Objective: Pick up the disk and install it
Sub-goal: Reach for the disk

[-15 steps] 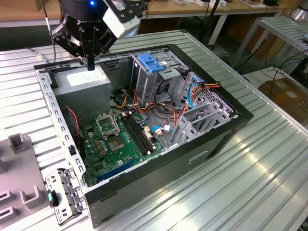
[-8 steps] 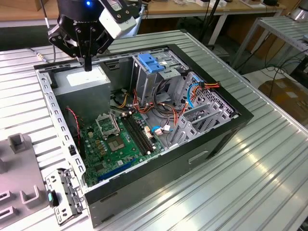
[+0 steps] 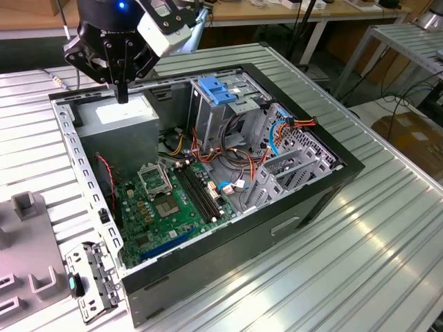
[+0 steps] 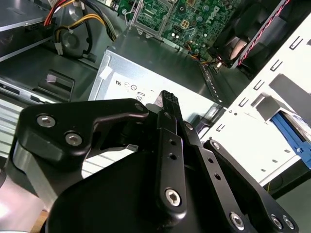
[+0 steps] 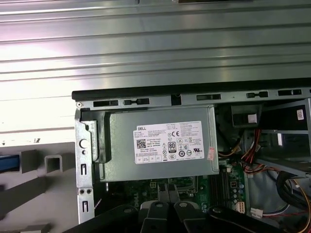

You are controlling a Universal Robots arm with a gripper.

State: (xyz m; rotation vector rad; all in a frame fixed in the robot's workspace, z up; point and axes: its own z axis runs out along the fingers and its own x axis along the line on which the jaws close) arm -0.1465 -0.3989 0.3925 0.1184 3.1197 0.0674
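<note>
The disk (image 5: 9, 162) shows me little of itself. In the first wrist view it is a bright blue bar of carrier lying in the grey holder (image 5: 53, 162), outside the case (image 3: 228, 256) and just beyond its perforated wall (image 3: 73, 159). In the second wrist view the disk (image 4: 292, 136) is a blue corner past that same white wall. I cannot make out its dark body in either view. It sits well apart from my gripper (image 3: 122, 97). My two fingers (image 4: 167, 104) are pressed together with no gap between them, and nothing is clamped in them. In the exterior view they point straight down as one dark tip over the power supply (image 3: 118, 114), at the case corner on the exterior view's left. I cannot tell whether the tip touches the supply's grey lid or hangs just above it. On the other side of the case, a ribbed blue plate (image 3: 218, 90) sits on top of the drive cage (image 3: 208, 117).
</note>
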